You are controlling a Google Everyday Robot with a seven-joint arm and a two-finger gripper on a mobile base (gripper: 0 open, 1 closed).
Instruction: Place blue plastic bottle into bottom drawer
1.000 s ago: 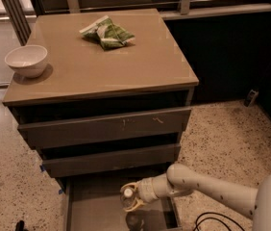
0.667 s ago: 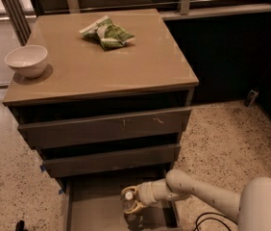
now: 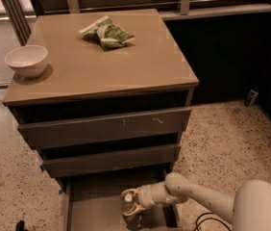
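The bottom drawer [image 3: 94,203] is pulled out, a shallow grey tray under two drawers with wide flat fronts. My gripper [image 3: 131,202] reaches in from the right, low over the right half of the drawer floor. It is shut on the blue plastic bottle [image 3: 129,211], a small clear bottle held upright with its white cap at the top. The bottle's bottom is at or just above the drawer floor; I cannot tell whether it touches.
The cabinet top [image 3: 102,66] holds a white bowl [image 3: 26,60] at the left edge and a green-white snack bag [image 3: 106,32] at the back. The two upper drawers [image 3: 104,129] stand slightly ajar. Speckled floor lies to the right, and a dark wall stands behind it.
My gripper has sunk a little lower into the bottom drawer with the bottle in it. My arm's near part has swung closer to the camera.
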